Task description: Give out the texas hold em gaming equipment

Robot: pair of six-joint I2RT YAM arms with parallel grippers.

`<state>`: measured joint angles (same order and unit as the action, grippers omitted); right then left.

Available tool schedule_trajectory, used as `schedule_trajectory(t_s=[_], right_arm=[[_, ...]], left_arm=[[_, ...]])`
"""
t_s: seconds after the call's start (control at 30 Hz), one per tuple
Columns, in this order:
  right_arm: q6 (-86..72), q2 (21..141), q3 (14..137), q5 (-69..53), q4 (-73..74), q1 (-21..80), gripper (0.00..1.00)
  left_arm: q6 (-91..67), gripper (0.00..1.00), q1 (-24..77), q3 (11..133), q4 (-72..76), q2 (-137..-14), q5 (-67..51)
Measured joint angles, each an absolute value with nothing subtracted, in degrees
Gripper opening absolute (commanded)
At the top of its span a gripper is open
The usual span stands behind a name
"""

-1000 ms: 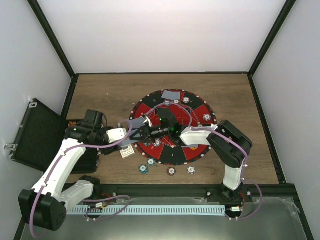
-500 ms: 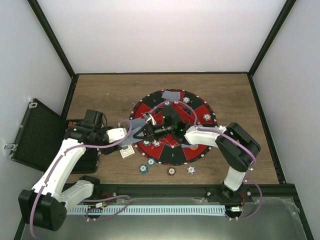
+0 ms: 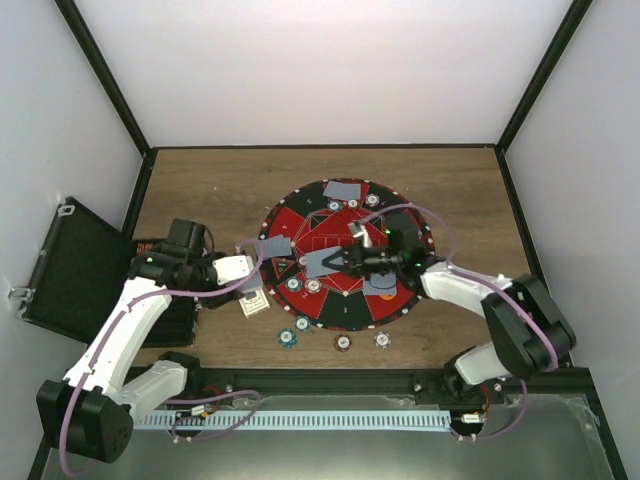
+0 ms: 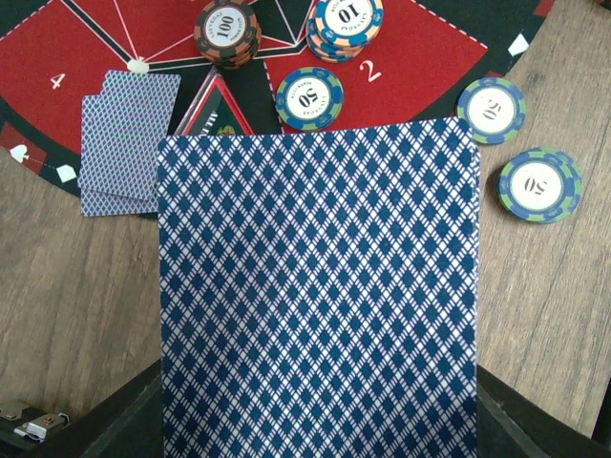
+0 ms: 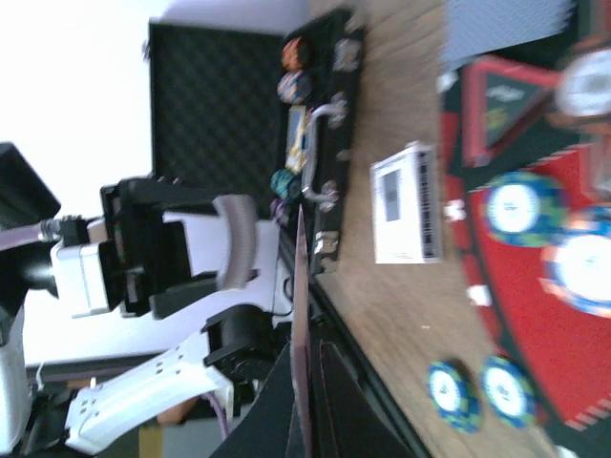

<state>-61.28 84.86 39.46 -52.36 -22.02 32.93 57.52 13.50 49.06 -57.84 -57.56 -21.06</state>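
Observation:
A round red and black poker mat (image 3: pixel 395 215) lies mid-table. My left gripper (image 3: pixel 258 255) holds blue-backed playing cards (image 3: pixel 273 248) at the mat's left edge. These cards (image 4: pixel 315 286) fill the left wrist view and sit between the fingers. My right gripper (image 3: pixel 346 258) is shut on one card (image 3: pixel 322 262) over the mat's middle. It shows edge-on (image 5: pixel 302 315) in the right wrist view between the black fingers (image 5: pixel 334 410). Poker chips (image 4: pixel 309 97) and dealt cards (image 4: pixel 124 138) lie on the mat.
Several loose chips (image 3: pixel 343 343) lie on the wood in front of the mat. A white card box (image 3: pixel 254 305) sits by the mat's left edge. The open black case (image 3: pixel 70 270) stands at the far left. More cards (image 3: pixel 343 189) lie at the mat's far side.
My right gripper has drawn away from the left gripper to the right, carrying one card over the mat. The right arm's elbow has swung right. The left arm has stayed still.

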Motion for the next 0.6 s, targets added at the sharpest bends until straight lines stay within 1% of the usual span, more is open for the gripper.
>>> schedule_trajectory(t_s=[0.23, 0.37, 0.43, 0.6], right_arm=[[-53.5, 76.1, 27.7, -53.0, -12.1, 17.7, 0.01], [-49.3, 74.5, 24.1, -52.8, -6.4, 12.2, 0.02], [-47.4, 73.9, 23.2, -52.4, -3.6, 10.3, 0.04], [-43.5, 72.6, 23.2, -48.2, 2.6, 8.4, 0.15]], left_arm=[[57.6, 0.24, 13.5, 49.1, -57.5, -57.5, -21.1], [57.7, 0.24, 13.5, 49.0, -57.5, -57.5, -21.1], [57.7, 0.24, 13.5, 48.9, -57.5, -57.5, -21.1], [57.7, 0.24, 13.5, 48.9, -57.5, -57.5, -21.1]])
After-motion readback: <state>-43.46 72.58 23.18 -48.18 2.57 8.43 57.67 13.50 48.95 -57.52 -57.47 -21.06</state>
